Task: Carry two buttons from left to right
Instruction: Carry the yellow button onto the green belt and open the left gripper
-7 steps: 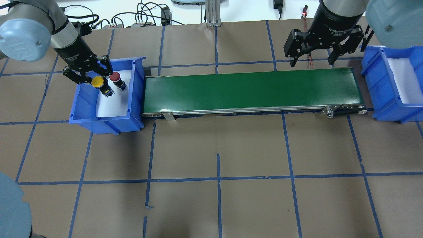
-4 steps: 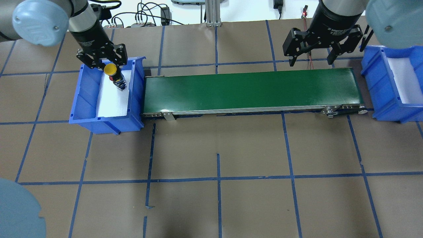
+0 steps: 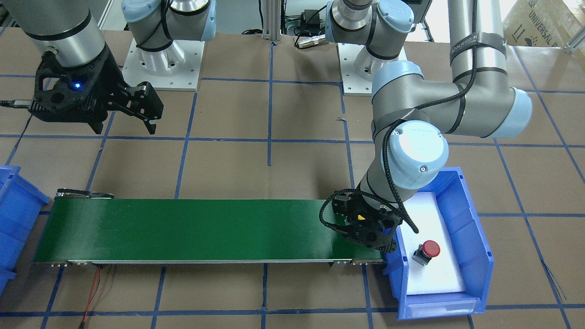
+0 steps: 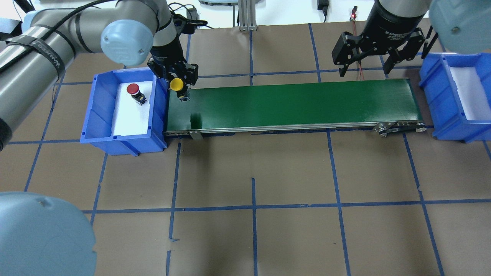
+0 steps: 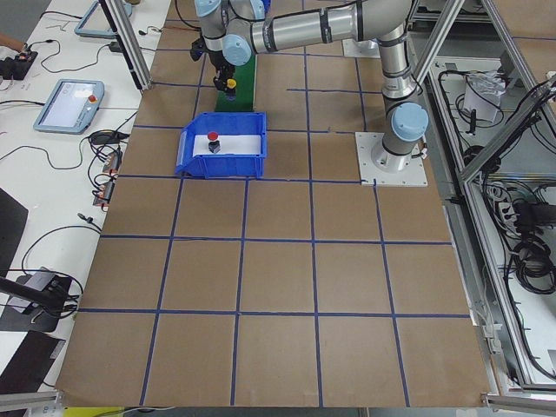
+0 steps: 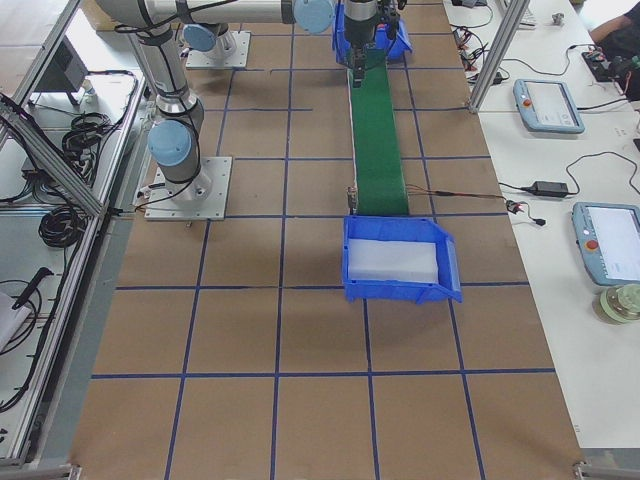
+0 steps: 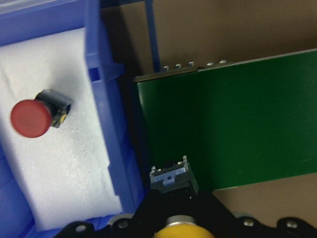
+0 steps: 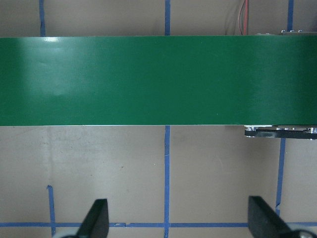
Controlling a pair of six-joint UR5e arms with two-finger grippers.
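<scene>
My left gripper (image 4: pixel 177 81) is shut on the yellow button (image 4: pixel 176 84), holding it just above the left end of the green conveyor belt (image 4: pixel 291 103). In the left wrist view the yellow cap (image 7: pixel 181 229) sits at the bottom edge, with its grey switch body (image 7: pixel 173 179) pointing out over the belt's edge. The red button (image 4: pixel 133 89) lies on white foam in the left blue bin (image 4: pixel 96 115); it also shows in the front view (image 3: pixel 430 249). My right gripper (image 4: pixel 363 71) is open and empty, hovering behind the belt's right end.
An empty blue bin with a white foam liner (image 4: pixel 431 76) stands just past the belt's right end. A red-and-black wire (image 4: pixel 360 73) runs to the belt under the right gripper. Cables and boxes lie along the table's far edge. Blue tape lines grid the brown table.
My left gripper has carried the yellow button out of the left bin and to the right, over the belt's left end. The red button stays in the bin. The right gripper barely moved.
</scene>
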